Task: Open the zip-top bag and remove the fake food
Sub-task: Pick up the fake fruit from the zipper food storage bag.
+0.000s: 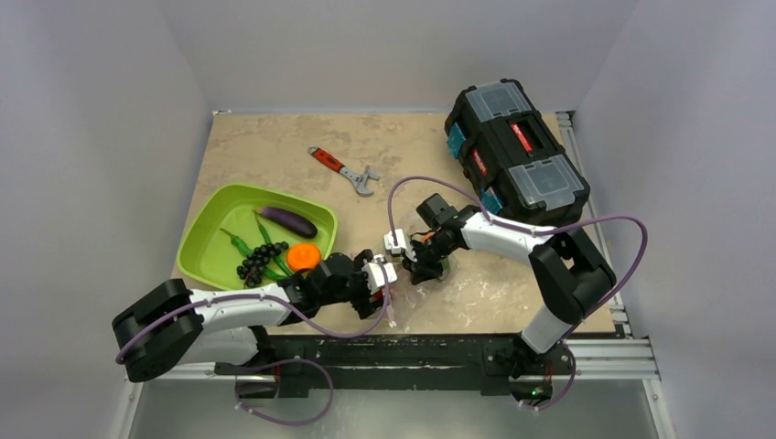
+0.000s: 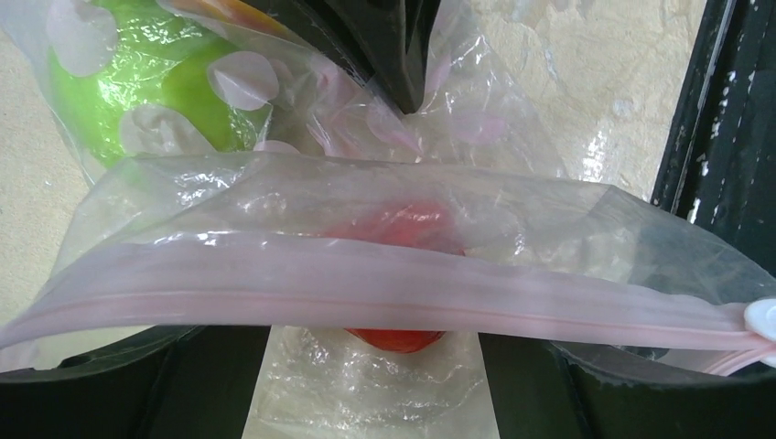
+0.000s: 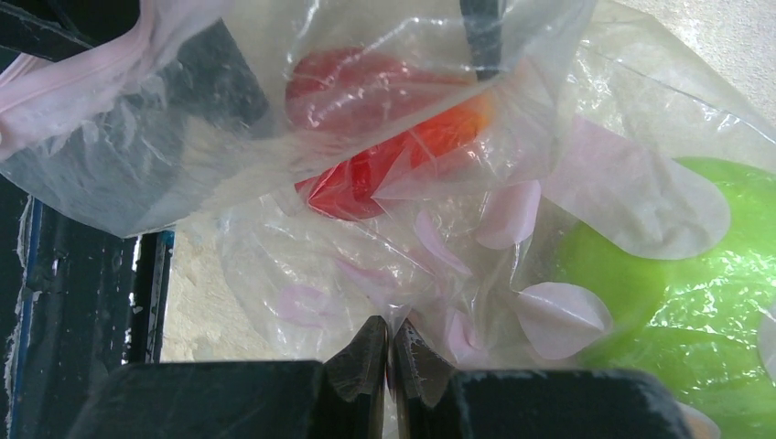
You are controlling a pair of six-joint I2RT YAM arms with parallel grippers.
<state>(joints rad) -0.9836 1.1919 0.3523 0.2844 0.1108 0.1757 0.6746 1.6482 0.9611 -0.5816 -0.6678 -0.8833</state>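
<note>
Right tool (image 3: 392, 331) tight on zip-top bag (image 3: 302, 274), left tool (image 2: 366, 352) apart, both arms (image 1: 240, 309) inward.

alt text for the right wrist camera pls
The right gripper is pinched shut on a fold of the clear zip-top bag at the bottom centre of the view. A red piece of fake food sits inside the bag above it. The pink zip strip runs off the upper left, and a green piece shows through the plastic at right.
</note>
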